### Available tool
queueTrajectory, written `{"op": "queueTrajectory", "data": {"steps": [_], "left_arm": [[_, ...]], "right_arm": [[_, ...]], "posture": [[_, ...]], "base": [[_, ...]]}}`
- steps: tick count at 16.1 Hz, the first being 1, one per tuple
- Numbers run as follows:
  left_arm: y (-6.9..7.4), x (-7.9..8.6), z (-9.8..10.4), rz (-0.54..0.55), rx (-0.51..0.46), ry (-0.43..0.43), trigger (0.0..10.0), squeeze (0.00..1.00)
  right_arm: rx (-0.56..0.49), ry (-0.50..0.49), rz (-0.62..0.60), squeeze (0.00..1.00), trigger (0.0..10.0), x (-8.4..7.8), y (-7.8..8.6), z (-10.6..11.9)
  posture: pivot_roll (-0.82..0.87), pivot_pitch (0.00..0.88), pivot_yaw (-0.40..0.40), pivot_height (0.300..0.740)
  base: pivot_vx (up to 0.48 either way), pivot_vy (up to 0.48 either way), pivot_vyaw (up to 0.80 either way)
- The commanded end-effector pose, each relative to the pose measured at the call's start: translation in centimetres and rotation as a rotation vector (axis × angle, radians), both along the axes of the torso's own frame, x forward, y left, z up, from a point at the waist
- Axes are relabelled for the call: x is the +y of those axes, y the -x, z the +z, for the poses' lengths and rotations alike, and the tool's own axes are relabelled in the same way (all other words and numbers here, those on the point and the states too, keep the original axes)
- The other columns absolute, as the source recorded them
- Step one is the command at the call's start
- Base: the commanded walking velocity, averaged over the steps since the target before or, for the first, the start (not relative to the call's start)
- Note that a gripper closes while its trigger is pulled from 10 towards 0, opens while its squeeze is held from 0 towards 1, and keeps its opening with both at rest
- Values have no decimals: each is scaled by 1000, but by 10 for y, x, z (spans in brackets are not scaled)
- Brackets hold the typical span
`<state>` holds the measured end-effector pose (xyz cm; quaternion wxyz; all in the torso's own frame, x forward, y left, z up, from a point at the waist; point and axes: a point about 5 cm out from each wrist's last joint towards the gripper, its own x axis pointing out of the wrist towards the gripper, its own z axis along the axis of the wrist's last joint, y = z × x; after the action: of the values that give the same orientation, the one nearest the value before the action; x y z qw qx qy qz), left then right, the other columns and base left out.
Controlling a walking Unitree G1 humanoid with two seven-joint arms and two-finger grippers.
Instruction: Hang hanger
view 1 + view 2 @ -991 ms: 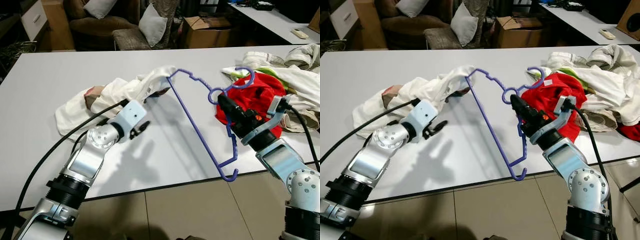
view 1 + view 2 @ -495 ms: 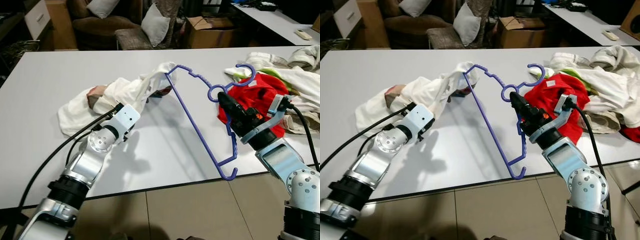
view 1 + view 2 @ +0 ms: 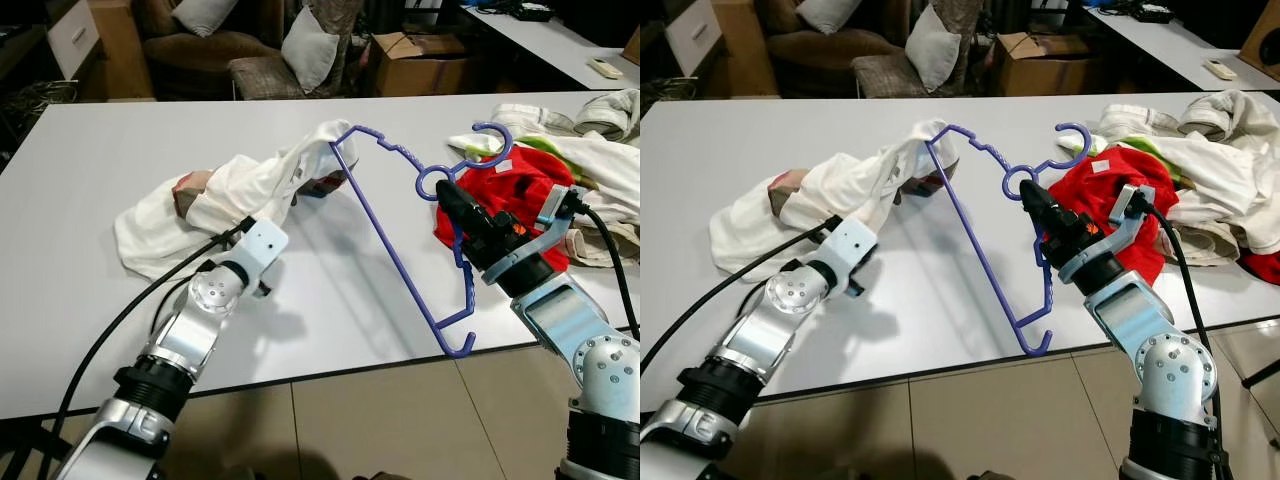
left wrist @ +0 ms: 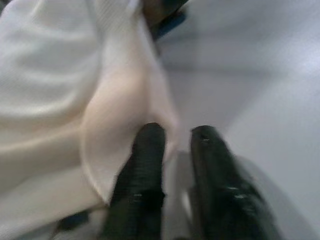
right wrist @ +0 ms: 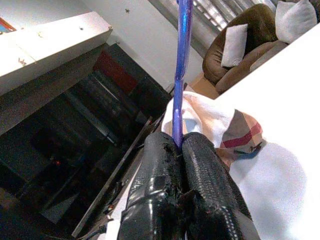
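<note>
The purple hanger [image 3: 400,225] is clamped by the right gripper [image 3: 452,203]; the white garment [image 3: 235,190] is draped over its far corner, edged by the slightly parted left gripper [image 4: 172,142].

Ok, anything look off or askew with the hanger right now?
Yes. The purple hanger is tilted steeply in the right gripper, one end caught inside the white shirt, the other jutting past the table edge. The left gripper touches the shirt's edge.
</note>
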<state>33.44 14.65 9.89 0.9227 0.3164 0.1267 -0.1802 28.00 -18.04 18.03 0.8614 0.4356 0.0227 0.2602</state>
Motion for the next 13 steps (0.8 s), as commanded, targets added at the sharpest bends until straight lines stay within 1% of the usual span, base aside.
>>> {"op": "queueTrajectory", "data": {"steps": [1,2,3,4,5,6,8,10,11,13], "left_arm": [[-4,2,3,29,-22,-52,0,0],[-5,4,3,53,-35,-67,0,0],[-6,2,5,39,-54,-54,0,0],[-5,-6,9,-20,-80,-14,2118,0],[-1,-15,10,-90,-74,74,10000,255],[1,-16,11,-103,-87,111,10000,1000],[2,-13,20,-88,-175,147,10000,1000],[1,-11,29,-75,-244,145,10000,1000],[-2,-12,40,-65,-303,167,10000,1000],[-5,-15,46,-58,-335,179,10000,1000]], "right_arm": [[-32,-7,-7,0,10000,-2,0,9],[-34,-6,-6,0,10000,-1,0,9],[-37,-6,-5,0,10000,-2,0,10],[-37,-5,-5,0,10000,-2,0,10],[-38,-4,-3,0,10000,-2,1,10],[-39,-3,-3,0,10000,-2,0,10],[-43,-7,-1,0,10000,-1,0,11],[-44,-10,10,0,10000,2,0,11],[-43,-12,20,0,10000,4,0,11],[-42,-12,29,0,10000,7,0,11]], "posture": [[-158,0,-35,740],[-162,0,-34,740],[-162,0,-35,740],[-161,0,-37,740],[-161,0,-37,740],[-161,0,-37,740],[-164,0,-37,740],[-162,0,-39,740],[-159,0,-45,740],[-159,0,-45,740]], "base": [[0,0,0],[0,0,0],[0,0,0],[0,0,0],[0,0,0],[0,0,0],[0,0,0],[0,0,0],[0,0,0],[0,0,0]]}}
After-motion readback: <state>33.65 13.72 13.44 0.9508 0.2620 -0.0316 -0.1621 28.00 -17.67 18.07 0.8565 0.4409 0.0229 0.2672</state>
